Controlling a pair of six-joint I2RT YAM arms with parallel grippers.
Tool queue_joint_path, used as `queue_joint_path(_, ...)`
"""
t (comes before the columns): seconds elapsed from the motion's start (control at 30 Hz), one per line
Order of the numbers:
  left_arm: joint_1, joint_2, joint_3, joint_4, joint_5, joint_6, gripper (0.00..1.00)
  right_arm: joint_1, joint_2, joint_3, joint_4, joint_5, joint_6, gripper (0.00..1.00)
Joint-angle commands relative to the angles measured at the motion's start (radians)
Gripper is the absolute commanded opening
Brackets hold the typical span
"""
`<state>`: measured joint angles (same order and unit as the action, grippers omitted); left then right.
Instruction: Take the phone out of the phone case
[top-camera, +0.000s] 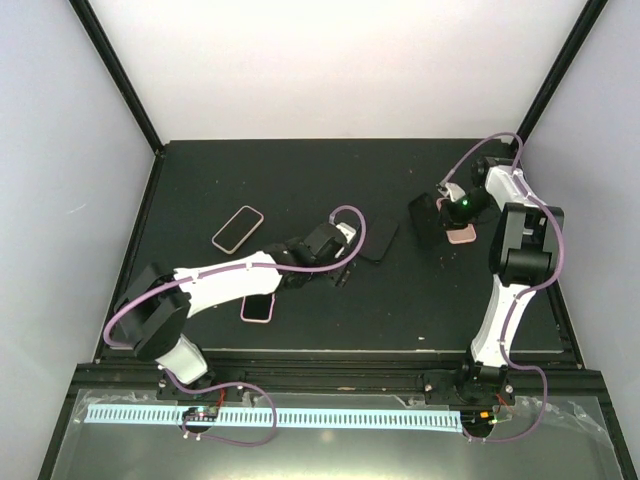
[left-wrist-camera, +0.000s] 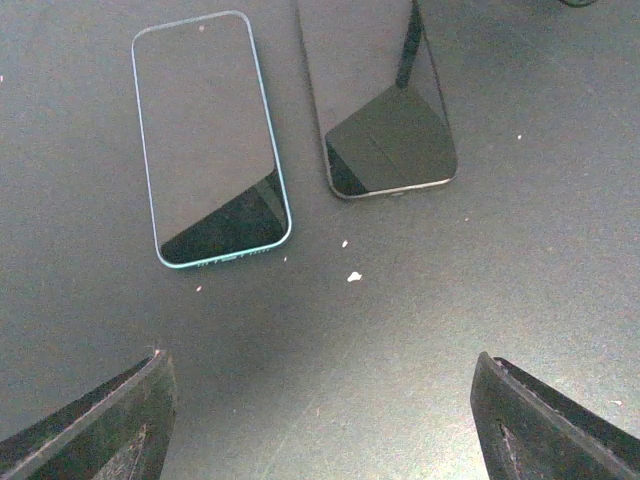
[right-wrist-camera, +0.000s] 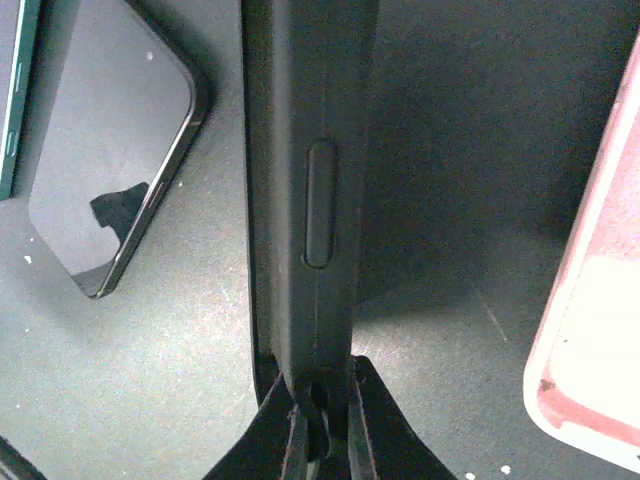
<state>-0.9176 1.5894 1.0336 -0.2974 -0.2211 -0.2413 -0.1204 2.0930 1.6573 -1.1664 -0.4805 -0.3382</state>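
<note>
The right gripper (right-wrist-camera: 322, 415) is pinched shut on one end of the black phone case (right-wrist-camera: 312, 180). Its wrist view shows the case edge-on with a side button, and I cannot tell if a phone is inside. A pink case (right-wrist-camera: 590, 330) lies just right of it and a dark phone (right-wrist-camera: 110, 170) left of it. Further left, the left gripper (left-wrist-camera: 320, 380) is spread wide and holds nothing. Its view alone shows a whole teal-rimmed phone (left-wrist-camera: 212, 140). Only the top view shows 2 more phones, a rose-rimmed phone (top-camera: 237, 228) and a pink phone (top-camera: 258, 307).
</note>
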Motion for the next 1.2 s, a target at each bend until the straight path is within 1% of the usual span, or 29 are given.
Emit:
queue_joint_path(0.0,0.034,-0.048,-0.027,0.016,0.047,-0.074,0.83,-0.005,0.018,0.016,0.051,0.013,0.028,0.06)
queue_joint_path(0.13,0.072,-0.080,-0.075,0.024,0.081,-0.130,0.84,-0.005,0.036,0.028,0.040,0.032,0.014,0.20)
queue_joint_path(0.27,0.129,-0.124,-0.138,0.023,0.096,-0.199,0.84,-0.005,-0.005,0.006,0.049,0.086,0.000,0.31)
queue_joint_path(0.43,0.189,-0.181,-0.201,-0.037,0.073,-0.310,0.86,-0.005,-0.104,-0.053,0.068,0.124,-0.012,0.32)
queue_joint_path(0.5,0.204,-0.203,-0.216,-0.085,0.031,-0.360,0.92,-0.005,-0.172,-0.092,0.081,0.124,-0.011,0.32)
queue_joint_path(0.53,0.214,-0.215,-0.225,-0.107,0.022,-0.375,0.93,-0.005,-0.209,-0.111,0.082,0.105,-0.013,0.32)
queue_joint_path(0.57,0.223,-0.226,-0.236,-0.126,0.016,-0.387,0.98,-0.003,-0.254,-0.135,0.081,0.073,-0.019,0.32)
queue_joint_path(0.6,0.234,-0.238,-0.245,-0.144,0.009,-0.400,0.99,0.000,-0.300,-0.160,0.076,0.023,-0.034,0.32)
queue_joint_path(0.67,0.257,-0.254,-0.260,-0.181,0.006,-0.416,0.99,0.004,-0.382,-0.202,0.027,-0.147,-0.108,0.34)
queue_joint_path(0.77,0.309,-0.263,-0.282,-0.221,0.040,-0.431,0.99,0.006,-0.487,-0.265,-0.017,-0.377,-0.138,0.38)
queue_joint_path(0.83,0.344,-0.272,-0.294,-0.247,0.061,-0.444,0.99,0.006,-0.530,-0.307,-0.022,-0.461,-0.143,0.40)
queue_joint_path(0.9,0.365,-0.283,-0.304,-0.264,0.058,-0.447,0.99,0.004,-0.584,-0.380,0.037,-0.485,-0.124,0.41)
queue_joint_path(0.97,0.387,-0.295,-0.315,-0.270,0.052,-0.452,0.99,0.004,-0.654,-0.487,0.157,-0.468,-0.079,0.41)
queue_joint_path(1.03,0.418,-0.297,-0.331,-0.264,0.066,-0.450,0.99,0.005,-0.711,-0.573,0.264,-0.459,-0.029,0.45)
queue_joint_path(1.07,0.430,-0.295,-0.337,-0.257,0.079,-0.447,0.99,0.004,-0.723,-0.592,0.284,-0.461,-0.021,0.47)
queue_joint_path(1.17,0.460,-0.271,-0.350,-0.240,0.101,-0.422,0.99,0.006,-0.728,-0.594,0.268,-0.475,-0.050,0.50)
